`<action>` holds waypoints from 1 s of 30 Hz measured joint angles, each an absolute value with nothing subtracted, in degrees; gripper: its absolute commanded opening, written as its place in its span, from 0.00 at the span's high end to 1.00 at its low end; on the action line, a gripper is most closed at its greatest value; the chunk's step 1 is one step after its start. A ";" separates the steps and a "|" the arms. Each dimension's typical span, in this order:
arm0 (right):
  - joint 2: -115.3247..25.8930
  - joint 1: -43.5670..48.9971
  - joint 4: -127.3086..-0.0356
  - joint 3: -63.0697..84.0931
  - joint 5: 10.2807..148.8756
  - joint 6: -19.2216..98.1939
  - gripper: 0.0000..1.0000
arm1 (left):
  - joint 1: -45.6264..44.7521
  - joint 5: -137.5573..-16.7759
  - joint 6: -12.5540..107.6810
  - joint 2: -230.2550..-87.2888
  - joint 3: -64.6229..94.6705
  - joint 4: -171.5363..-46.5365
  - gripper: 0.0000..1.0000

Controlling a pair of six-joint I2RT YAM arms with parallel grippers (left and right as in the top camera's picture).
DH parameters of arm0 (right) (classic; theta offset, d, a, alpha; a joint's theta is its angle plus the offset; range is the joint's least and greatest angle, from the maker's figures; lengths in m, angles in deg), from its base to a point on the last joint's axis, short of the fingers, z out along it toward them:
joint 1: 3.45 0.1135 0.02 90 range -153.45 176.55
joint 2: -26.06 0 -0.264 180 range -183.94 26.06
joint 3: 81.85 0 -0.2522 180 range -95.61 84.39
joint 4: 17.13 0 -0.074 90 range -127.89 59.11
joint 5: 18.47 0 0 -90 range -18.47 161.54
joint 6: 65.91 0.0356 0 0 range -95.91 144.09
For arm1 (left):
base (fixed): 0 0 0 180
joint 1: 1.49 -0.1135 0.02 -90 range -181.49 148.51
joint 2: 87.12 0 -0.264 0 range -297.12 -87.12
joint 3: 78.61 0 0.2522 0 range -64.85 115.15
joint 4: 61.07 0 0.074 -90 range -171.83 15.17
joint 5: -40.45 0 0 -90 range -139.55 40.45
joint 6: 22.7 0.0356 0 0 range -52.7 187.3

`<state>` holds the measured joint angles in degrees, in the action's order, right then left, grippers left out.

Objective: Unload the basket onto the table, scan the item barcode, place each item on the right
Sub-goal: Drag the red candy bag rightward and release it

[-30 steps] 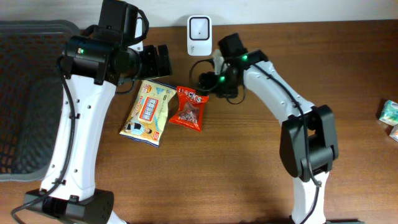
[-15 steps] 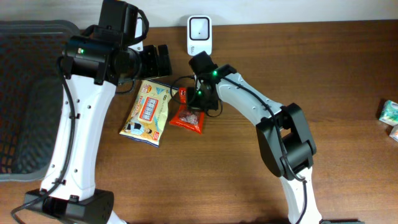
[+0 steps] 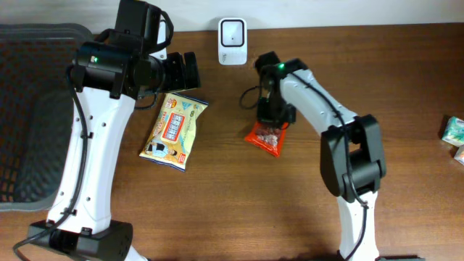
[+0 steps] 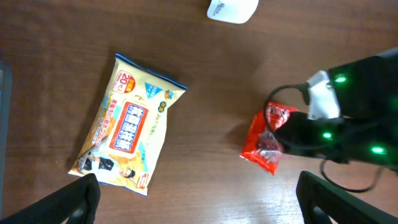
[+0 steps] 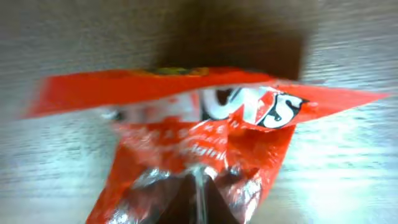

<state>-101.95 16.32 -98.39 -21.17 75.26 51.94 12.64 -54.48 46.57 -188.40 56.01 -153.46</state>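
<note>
Worktop: a brown wooden worktop (image 3: 406, 87) carries all the things.
Task thing: a small red shiny plastic snack bag (image 3: 265, 138) with white letters on it.
Where the red bag is: near the middle of the worktop, toward the back edge. It is in front of the scanner and a bit to its right, not touching it.
Scanner: a small white box scanner with a dark square window (image 3: 232, 32) stands at the back edge, near the middle.
Right gripper: the right gripper (image 3: 272, 119) is pinched narrow on the top end of the red bag. The bag's lower end points toward the front edge.
Right wrist view: the red bag (image 5: 199, 124) fills about half the view, blurry and very close. I cannot tell if the bag rests on the wood or hangs above it.
Left gripper: the left gripper (image 3: 187, 70) is up over the back left part of the worktop, with its 2 fingers (image 4: 78, 196) spread wide and nothing between them.
Yellow pack: a flat yellow plastic pack with blue and red print (image 3: 174, 130) lies tilted, left of the middle and well apart from the red bag.
Basket: a dark mesh basket (image 3: 29, 109) sits at the left edge.
Small packs: 2 small green and white packs (image 3: 454, 132) show at the right edge, partly cut off.
</note>
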 measured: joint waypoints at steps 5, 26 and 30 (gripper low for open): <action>-99.81 16.63 -98.72 -20.62 76.51 51.09 0.83 | 12.64 -54.48 46.57 -188.40 56.01 -153.46 0.01; -100.46 21.06 -104.10 -17.83 79.79 44.08 0.92 | 12.64 -54.46 46.57 -188.40 56.01 -153.35 0.01; -99.22 22.46 -98.68 -13.19 76.57 48.03 0.96 | 12.64 -54.48 46.57 -188.40 56.01 -153.46 0.01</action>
